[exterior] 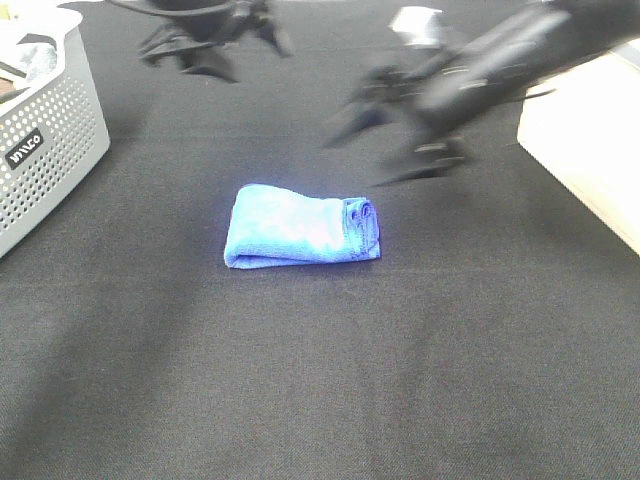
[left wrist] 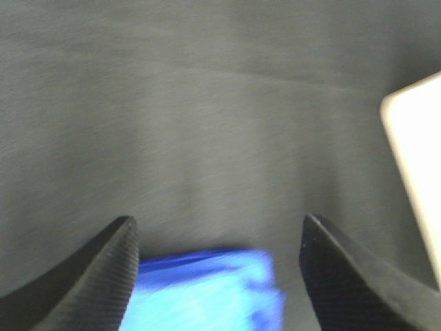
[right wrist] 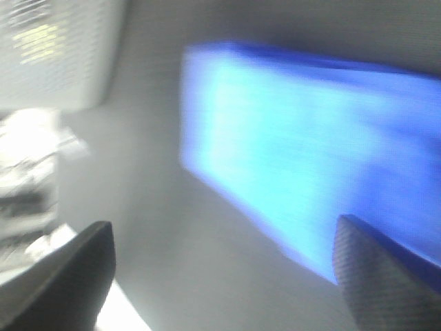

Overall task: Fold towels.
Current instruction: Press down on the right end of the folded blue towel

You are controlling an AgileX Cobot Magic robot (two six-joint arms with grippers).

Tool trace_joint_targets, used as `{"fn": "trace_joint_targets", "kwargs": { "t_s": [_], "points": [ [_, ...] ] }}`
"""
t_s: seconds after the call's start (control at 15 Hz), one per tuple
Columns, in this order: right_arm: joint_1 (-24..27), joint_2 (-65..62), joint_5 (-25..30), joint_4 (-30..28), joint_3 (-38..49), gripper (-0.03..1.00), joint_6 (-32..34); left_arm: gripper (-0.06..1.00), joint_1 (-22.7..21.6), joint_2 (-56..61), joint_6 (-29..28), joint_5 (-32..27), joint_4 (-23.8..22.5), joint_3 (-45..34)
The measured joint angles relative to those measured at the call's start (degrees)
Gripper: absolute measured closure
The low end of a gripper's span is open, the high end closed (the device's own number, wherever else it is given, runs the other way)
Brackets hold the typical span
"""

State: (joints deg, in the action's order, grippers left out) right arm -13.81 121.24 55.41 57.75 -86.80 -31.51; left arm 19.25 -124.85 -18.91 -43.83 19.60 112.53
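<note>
While folded blue towel (exterior: 302, 227) lies flat, both hands (exterior: 400, 140) (exterior: 210, 45) wide open, empty.

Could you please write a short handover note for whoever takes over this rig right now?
Left gripper: open, empty, above the table behind the towel.
Right gripper: open, empty, in the air near the towel's right end; blurred.
Blue towel: folded into a compact bundle, lying mid-table, held by nothing.
Grey basket: at the left edge; contents unclear.
Done: this towel looks folded.
Left: probably putting it away; I can't tell whether more towels wait.
</note>
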Motion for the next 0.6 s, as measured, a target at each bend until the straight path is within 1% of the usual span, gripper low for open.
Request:
{"fn": "trace_joint_targets", "kwargs": {
  "t_s": [0.07, 0.2, 0.33, 0.6],
  "points": [
    [-2.0, 2.3, -0.3, 6.2, 0.0, 0.16, -3.8, 0.3, -0.6, 0.0, 0.0, -1.7, -0.1, 0.0],
    [-2.1, 5.9, -0.8, 12.5, 0.0, 0.17, -8.5, 0.3, -1.0, 0.0, 0.0, -3.2, -1.1, 0.0],
    [-1.4, 9.9, -1.6, 13.3, -1.5, 0.17, -10.9, 0.3, -1.0, 0.0, 0.0, -3.6, -1.2, 0.0],
    [0.3, 13.0, -3.4, 10.3, -3.2, 0.17, -10.1, 0.3, -1.0, 0.0, 0.7, -5.0, -1.8, 0.0]
  ]
}}
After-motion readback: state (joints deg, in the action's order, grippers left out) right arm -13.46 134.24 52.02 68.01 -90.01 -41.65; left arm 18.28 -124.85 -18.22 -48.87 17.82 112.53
